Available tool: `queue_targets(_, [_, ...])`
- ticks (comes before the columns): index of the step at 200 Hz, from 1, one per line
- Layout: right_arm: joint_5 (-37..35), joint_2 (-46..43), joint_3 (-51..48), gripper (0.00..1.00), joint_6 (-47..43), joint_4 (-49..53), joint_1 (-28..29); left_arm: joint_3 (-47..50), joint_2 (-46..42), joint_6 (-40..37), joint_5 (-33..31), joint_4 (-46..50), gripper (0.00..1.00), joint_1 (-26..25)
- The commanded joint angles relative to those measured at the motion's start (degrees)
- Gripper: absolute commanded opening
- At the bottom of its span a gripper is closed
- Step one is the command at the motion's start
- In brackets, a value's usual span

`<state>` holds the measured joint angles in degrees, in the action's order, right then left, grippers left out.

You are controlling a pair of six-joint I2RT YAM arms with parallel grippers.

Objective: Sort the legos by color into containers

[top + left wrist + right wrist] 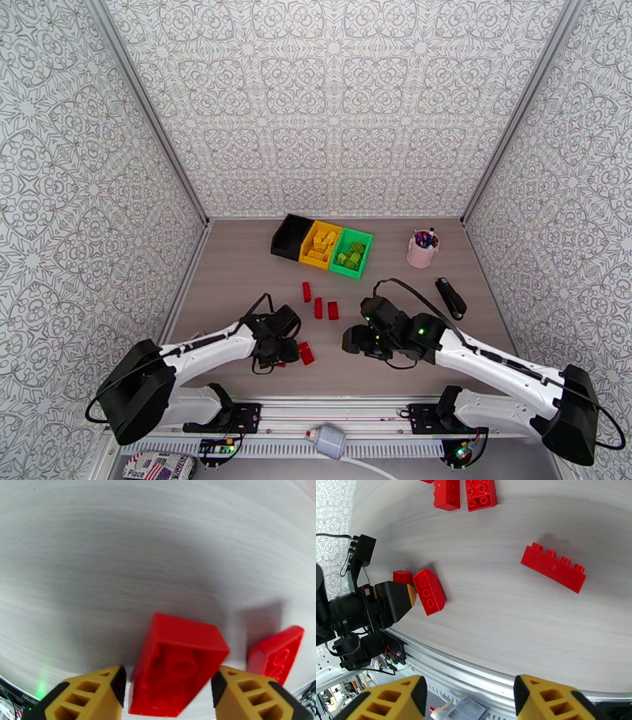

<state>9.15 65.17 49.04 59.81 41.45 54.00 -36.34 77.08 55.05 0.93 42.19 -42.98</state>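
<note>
Several red legos lie on the table in front of the black bin, yellow bin and green bin. Yellow bricks fill the yellow bin and green bricks the green one. My left gripper is low over the near table, its pads against the two sides of a red lego. A second red lego lies just to its right. My right gripper hovers open and empty over the near edge. A long red lego and two more red legos lie beyond it.
A pink cup of pens stands at the back right, with a black stapler-like object nearer. The metal rail runs along the table's near edge. Patterned walls close in the sides and back.
</note>
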Motion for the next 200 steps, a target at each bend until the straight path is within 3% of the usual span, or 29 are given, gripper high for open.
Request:
queue_targets(1, [-1.3,1.0,0.4,0.63,-0.1,0.0,0.5,0.6,2.8,0.9,-0.6,-0.3,0.55,-0.5])
queue_targets(29, [-1.0,2.7,0.6,0.63,-0.5,-1.1,0.5,-0.3,5.2,1.0,-0.2,-0.8,0.4,-0.6])
queue_targets(64, [-1.7,8.4,5.4,0.62,-2.8,1.5,0.5,-2.6,3.1,1.8,-0.2,-0.3,0.34,-1.1])
queue_targets(101, [-1.5,14.9,12.9,0.63,-6.7,5.4,-3.0,-7.1,0.1,0.6,0.4,2.0,0.32,1.1])
queue_targets(157, [-4.1,27.1,30.9,0.64,-12.4,18.7,-9.1,-16.3,0.0,-4.1,4.8,2.6,0.31,9.2])
queue_targets(169, [-6.8,28.8,33.7,0.59,-14.5,19.5,-9.3,-18.3,0.7,-4.8,6.0,2.5,0.31,11.0])
queue_targets(200, [-7.7,31.0,36.8,0.6,-15.8,17.8,-10.8,-23.6,3.8,-6.3,9.3,1.5,0.31,14.7])
